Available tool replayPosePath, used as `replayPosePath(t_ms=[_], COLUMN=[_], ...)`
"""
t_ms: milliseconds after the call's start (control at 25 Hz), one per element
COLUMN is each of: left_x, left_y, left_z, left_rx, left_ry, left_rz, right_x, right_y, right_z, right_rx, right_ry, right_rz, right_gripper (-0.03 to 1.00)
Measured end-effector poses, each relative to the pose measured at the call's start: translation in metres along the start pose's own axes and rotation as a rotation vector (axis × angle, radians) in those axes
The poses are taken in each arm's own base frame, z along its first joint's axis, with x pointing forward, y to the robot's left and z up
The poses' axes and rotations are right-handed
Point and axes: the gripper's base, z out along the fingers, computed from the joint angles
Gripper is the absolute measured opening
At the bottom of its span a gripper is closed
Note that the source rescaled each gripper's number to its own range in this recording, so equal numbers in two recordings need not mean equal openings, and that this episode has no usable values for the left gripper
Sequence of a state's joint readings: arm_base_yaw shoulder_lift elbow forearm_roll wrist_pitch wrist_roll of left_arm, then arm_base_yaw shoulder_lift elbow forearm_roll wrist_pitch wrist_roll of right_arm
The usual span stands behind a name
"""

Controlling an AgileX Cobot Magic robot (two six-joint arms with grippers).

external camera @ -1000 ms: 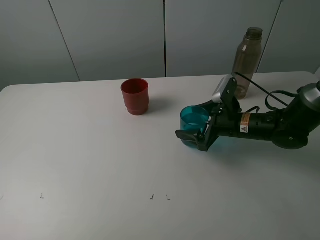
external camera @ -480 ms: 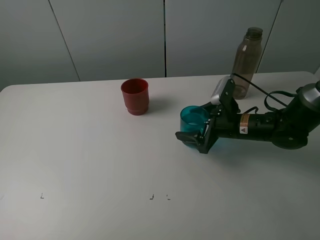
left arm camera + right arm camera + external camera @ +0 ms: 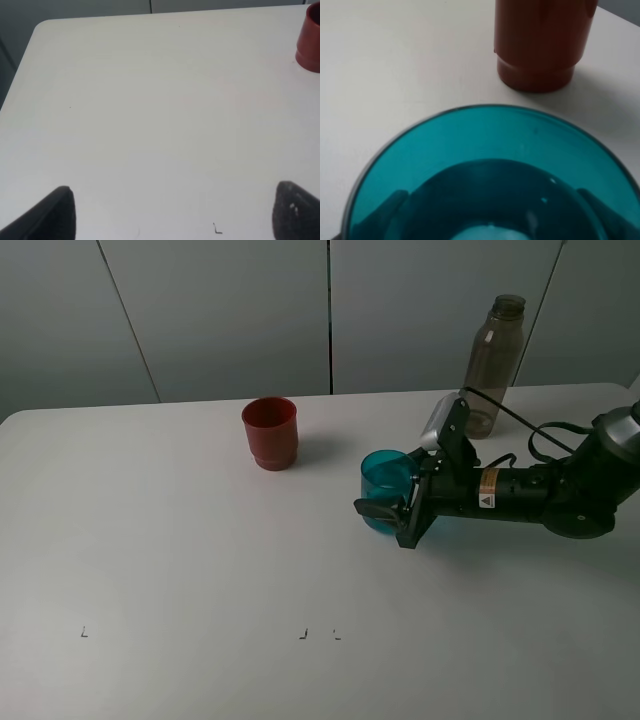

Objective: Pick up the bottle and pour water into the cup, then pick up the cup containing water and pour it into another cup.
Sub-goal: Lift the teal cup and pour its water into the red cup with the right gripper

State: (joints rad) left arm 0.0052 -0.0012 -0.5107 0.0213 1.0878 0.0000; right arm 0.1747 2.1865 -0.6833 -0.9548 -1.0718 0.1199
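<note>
Holds jaws of left gripper point(image 3: 177, 212) wide apart above white table point(image 3: 180, 540). Clamps jaws of right gripper point(image 3: 390, 495) on translucent teal plastic tumbler point(image 3: 385, 473), upright, right of centre. Shows opaque red-brown stepped plastic cup point(image 3: 270, 432) beyond, leftward; tall smoky grey-brown plastic bottle point(image 3: 495, 365) farthest back, right.
</note>
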Motion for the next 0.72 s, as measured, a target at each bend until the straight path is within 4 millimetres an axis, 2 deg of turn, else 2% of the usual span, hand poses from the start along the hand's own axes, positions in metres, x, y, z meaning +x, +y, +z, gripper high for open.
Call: replayPosePath(t_ms=[400,720], left_x=[0.000,0.000], left_y=[0.000,0.000], left_z=[0.000,0.000], left_rx=[0.000,0.000], left_ry=[0.000,0.000], left_rz=[0.000,0.000], right_x=[-0.002,-0.033], right_y=[-0.002,-0.014], right_z=[0.000,-0.012], right_rx=[0.024,0.134], right_ry=[-0.006,-0.025], right_rz=[0.018,0.117], right_gripper=[0.08,0.08])
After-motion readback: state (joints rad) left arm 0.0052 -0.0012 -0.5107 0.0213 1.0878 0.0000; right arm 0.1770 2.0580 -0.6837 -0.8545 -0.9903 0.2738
